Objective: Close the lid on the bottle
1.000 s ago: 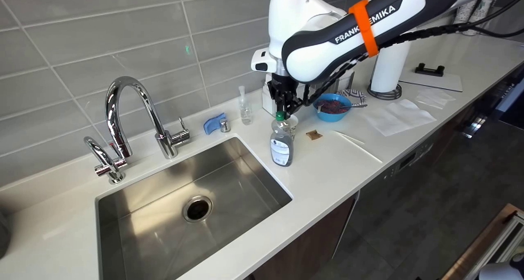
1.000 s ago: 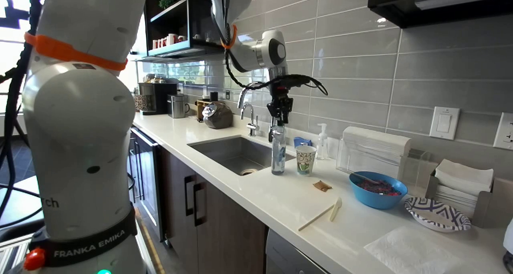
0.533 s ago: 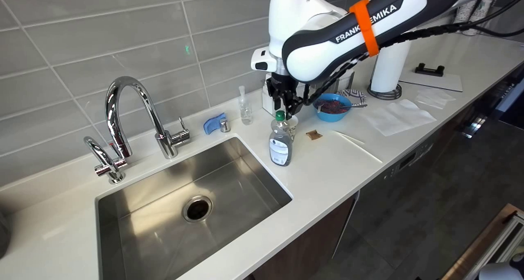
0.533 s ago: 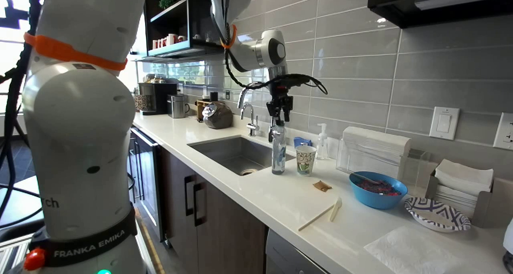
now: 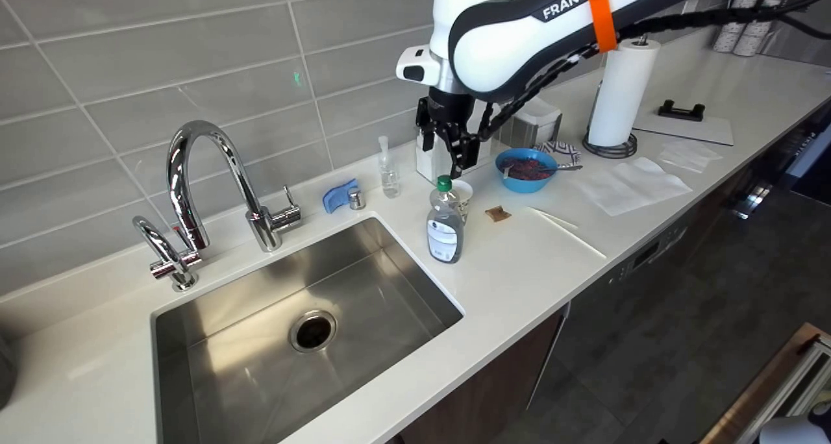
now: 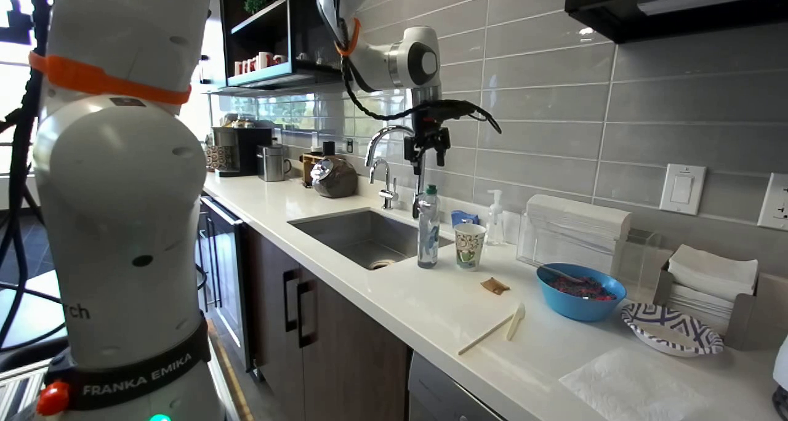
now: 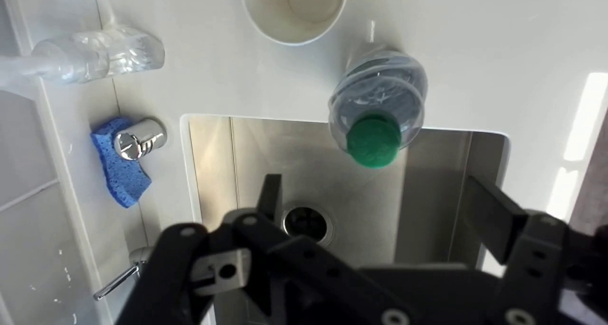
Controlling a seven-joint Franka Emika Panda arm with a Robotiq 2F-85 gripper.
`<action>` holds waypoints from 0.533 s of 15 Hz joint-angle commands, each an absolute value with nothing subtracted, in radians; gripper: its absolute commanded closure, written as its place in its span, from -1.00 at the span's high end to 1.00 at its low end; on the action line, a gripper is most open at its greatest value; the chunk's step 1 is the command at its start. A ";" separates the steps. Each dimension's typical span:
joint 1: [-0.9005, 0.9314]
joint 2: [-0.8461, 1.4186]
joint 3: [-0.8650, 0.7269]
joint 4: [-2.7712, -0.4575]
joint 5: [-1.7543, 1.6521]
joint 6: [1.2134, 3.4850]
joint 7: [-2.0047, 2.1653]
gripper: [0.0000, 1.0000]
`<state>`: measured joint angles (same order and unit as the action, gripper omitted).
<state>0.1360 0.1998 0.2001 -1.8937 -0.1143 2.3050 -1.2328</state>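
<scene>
Worktop (image 5: 519, 269): pale, back edge along the tiled wall (image 5: 195, 106), front edge over the cabinets (image 6: 357, 347). Bottle (image 5: 445, 226): 1, clear plastic, upright, just beside the edge cut for the sink (image 5: 253, 372), between the 2 corners on that side. Lid (image 7: 374, 141): 1, green, seated on the bottle. Gripper (image 5: 442, 157): 1, above the lid, its 2 fingers (image 7: 494, 215) spread wide, grasping nothing, apart from the lid in both exterior views. Cup (image 6: 469, 247): 1, patterned, near the bottle, closer to the back edge. Step in hand, by judgement: making the lid fast. Method advised: centre the lid between the fingers, keep the gripper vertical, descend straight, then press or turn gently; the bottle, free-standing and probably light, may twist with the lid or tip towards the sink edge if met off-centre. Should the lid prove tight, rise straight, wide of the cup. Hard to make out: the join under the lid, hence whether it is fully closed, and whether it screws or snaps; the lettering on the label (image 5: 443, 239), too small to read. Hidden: in an exterior view, part of the cup (image 5: 465, 200), behind the bottle. Cut off: in the wrist view, the cup at the top, the gripper's body at the bottom.
</scene>
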 commanded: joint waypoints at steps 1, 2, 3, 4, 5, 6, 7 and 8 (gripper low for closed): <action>0.118 0.180 0.197 -1.907 -0.059 2.289 -1.248 0.31; 0.118 0.185 0.188 -1.903 -0.072 2.281 -1.230 0.17; 0.115 0.190 0.184 -1.900 -0.073 2.277 -1.226 -0.03; 0.112 0.196 0.182 -1.895 -0.072 2.278 -1.225 -0.16; 0.111 0.204 0.179 -1.888 -0.075 2.276 -1.224 -0.34; 0.109 0.211 0.178 -1.883 -0.073 2.273 -1.225 -0.47; 0.108 0.221 0.176 -1.877 -0.079 2.273 -1.223 -0.60; 0.107 0.228 0.176 -1.873 -0.074 2.276 -1.228 -0.77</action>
